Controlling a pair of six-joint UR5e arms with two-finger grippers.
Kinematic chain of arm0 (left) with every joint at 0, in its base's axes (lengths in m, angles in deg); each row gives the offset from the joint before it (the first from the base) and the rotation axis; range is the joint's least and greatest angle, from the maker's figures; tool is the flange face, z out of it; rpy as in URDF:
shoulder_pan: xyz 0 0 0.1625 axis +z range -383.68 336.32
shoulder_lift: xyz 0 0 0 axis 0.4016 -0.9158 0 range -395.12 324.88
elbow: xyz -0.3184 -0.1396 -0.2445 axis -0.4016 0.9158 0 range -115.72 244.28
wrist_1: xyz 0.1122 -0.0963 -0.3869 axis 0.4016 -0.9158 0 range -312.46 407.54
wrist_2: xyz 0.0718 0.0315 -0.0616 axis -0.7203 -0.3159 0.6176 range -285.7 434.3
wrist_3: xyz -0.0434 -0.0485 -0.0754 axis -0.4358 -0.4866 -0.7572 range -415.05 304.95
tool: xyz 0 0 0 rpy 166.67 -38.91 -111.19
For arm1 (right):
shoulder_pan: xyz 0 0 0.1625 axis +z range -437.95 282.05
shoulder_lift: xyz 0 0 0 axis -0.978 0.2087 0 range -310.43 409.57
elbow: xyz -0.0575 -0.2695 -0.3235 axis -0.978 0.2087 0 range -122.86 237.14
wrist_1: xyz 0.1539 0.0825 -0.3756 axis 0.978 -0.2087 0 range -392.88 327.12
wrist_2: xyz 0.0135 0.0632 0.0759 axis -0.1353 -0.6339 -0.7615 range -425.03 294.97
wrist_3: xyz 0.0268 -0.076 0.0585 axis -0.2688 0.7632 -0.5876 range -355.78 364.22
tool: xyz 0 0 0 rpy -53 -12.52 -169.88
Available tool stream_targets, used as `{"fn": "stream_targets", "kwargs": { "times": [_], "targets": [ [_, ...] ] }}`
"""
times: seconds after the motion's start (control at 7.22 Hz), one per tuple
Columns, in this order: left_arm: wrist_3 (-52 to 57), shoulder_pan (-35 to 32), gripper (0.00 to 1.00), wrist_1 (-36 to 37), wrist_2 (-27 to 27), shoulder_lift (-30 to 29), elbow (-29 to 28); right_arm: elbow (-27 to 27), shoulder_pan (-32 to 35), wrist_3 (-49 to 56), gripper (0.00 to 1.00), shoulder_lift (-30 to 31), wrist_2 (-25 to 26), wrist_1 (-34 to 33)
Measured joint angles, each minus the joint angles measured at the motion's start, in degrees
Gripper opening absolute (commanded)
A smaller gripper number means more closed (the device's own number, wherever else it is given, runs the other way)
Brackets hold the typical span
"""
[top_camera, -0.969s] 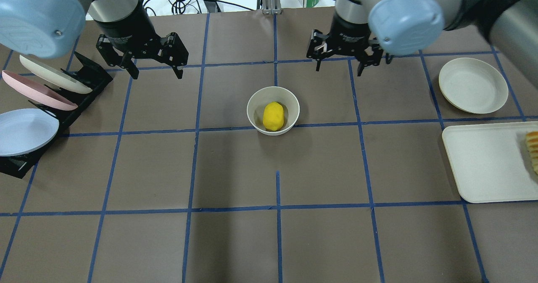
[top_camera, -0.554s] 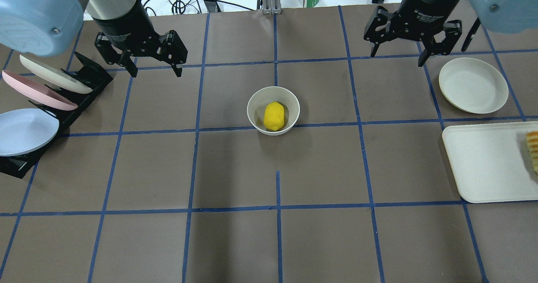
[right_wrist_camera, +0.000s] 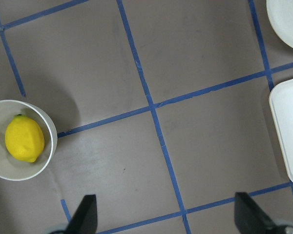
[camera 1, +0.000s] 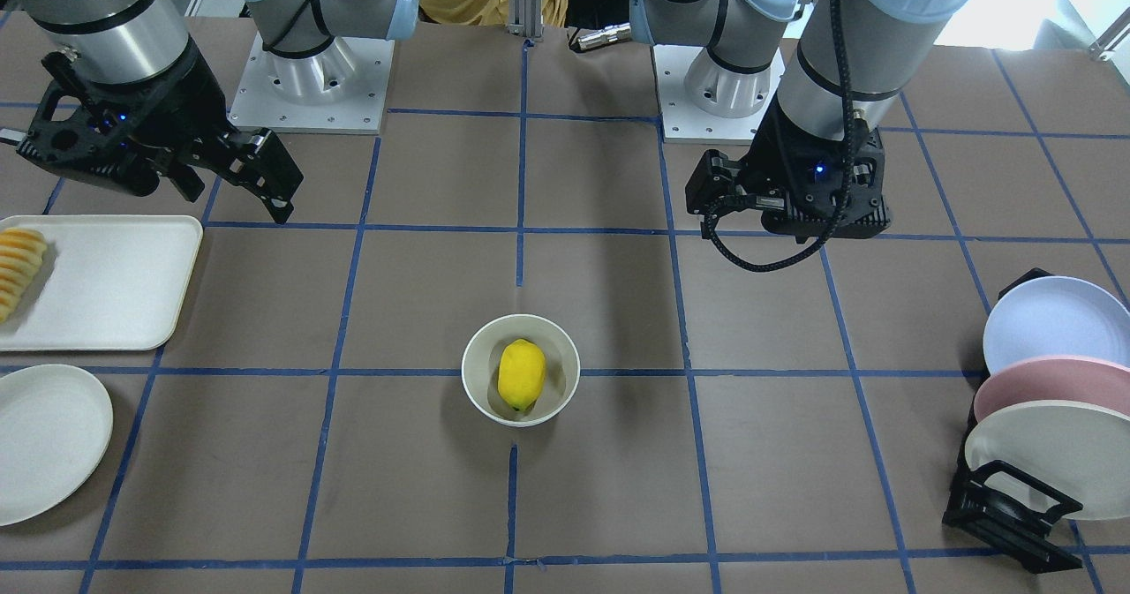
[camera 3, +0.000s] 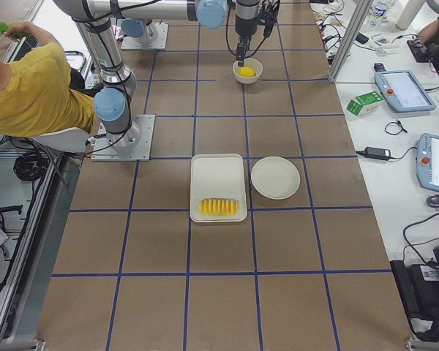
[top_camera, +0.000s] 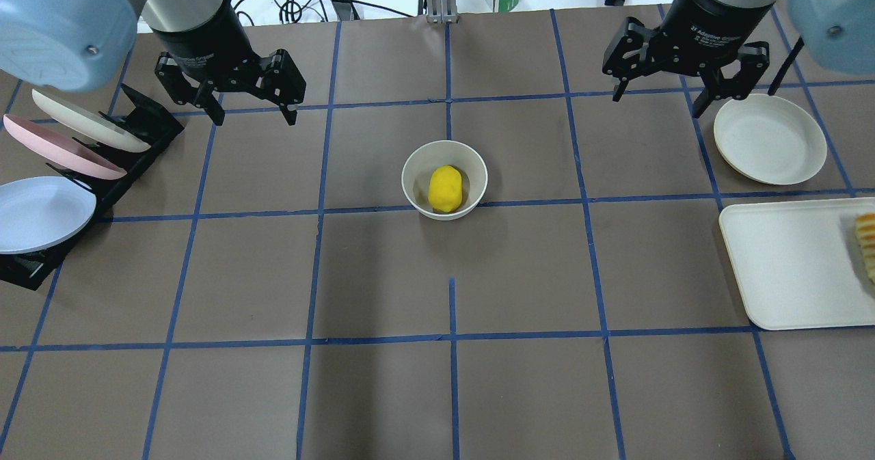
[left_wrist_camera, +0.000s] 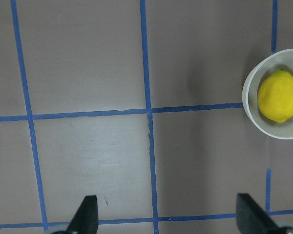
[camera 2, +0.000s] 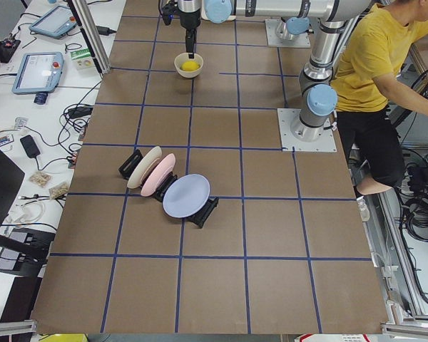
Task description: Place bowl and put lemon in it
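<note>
One lemon [top_camera: 445,188]: inside the bowl [top_camera: 405,181], roughly centred, long axis running near-far; no gripper touches it.
Bowl: upright at mid-table [top_camera: 383,275], straddling a blue tape line [top_camera: 533,202]; holds only the lemon.
Seating: lemon looks settled on the bowl floor, but depth is hard to read from above, so probable, not certain.
Left gripper [top_camera: 256,119]: farther back in the overhead view, well left of the bowl, above the table; fingers spread wide, nothing between them; near the plate rack [top_camera: 147,122].
Right gripper [top_camera: 657,104]: farther back too, well right of the bowl; fingers spread wide, empty; high above the table.
Done: bowl placed and lemon in it, by my read.
Left to do: nothing on the task itself, as far as I can judge.
</note>
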Motion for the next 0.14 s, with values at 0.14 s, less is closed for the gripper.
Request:
{"fn": "stream_targets", "kwargs": {
  "times": [0.14],
  "targets": [
    [0.0, 0.0, 1.0, 0.0, 0.0, 0.1, 0.0, -0.1, 0.0, 0.1, 1.0, 0.0, 0.1, -0.2]
  ]
}}
